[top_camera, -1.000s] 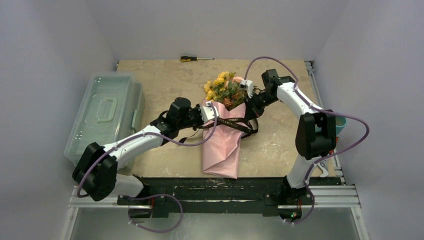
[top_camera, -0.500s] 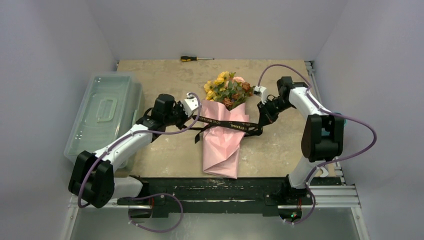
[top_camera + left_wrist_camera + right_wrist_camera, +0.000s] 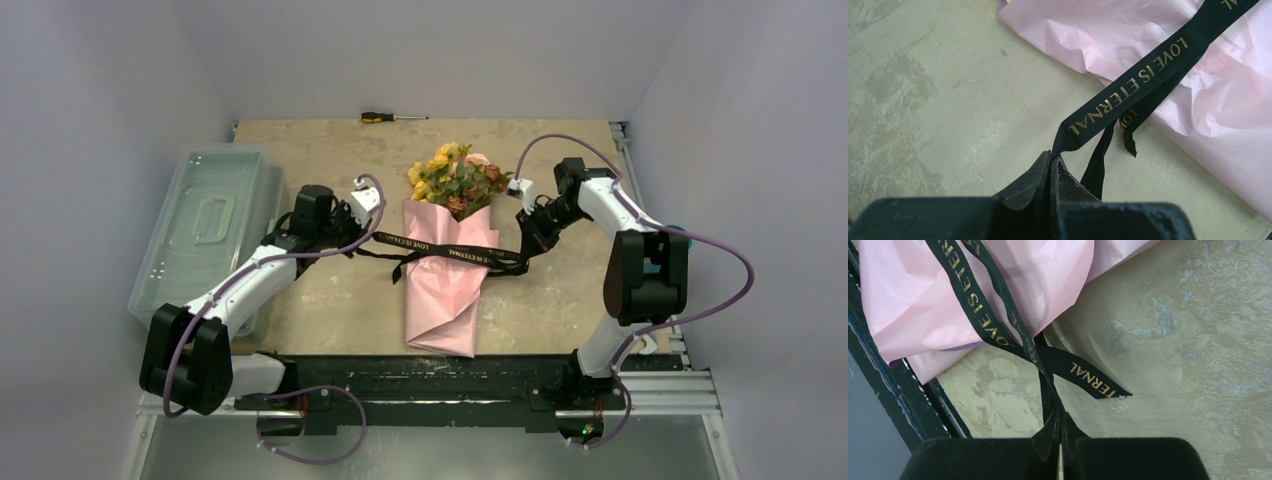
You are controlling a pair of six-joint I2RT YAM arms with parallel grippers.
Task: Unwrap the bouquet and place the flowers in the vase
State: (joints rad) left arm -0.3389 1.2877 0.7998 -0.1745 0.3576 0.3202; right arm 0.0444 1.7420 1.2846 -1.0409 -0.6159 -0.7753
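Compared with a second earlier, both arms have drawn away from the bouquet (image 3: 444,285), the left claw (image 3: 352,238) moving out to the left and the right claw (image 3: 526,252) to the right, so the black ribbon (image 3: 440,246) that was bunched at the middle now stretches in a line across the pink paper (image 3: 440,310). Each claw is pressed together on one strand of the ribbon: the left wrist view shows the left claw (image 3: 1052,162) pinching a strand, with the pink paper ahead of it to the right, and the right wrist view shows the right claw (image 3: 1059,421) pinching another, with the paper ahead of it to the left. The bouquet lies on the table (image 3: 320,160) between the two claws, its yellow, orange and peach flowers (image 3: 455,180) at the far end and the paper point toward the arm bases. Gold lettering runs along the ribbon. A sliver of the teal vase (image 3: 676,231) shows behind the right arm, well right of the right claw. There is one bouquet, one ribbon, one vase, one plastic box (image 3: 205,230) left of the left claw, and one screwdriver (image 3: 392,117) at the far edge
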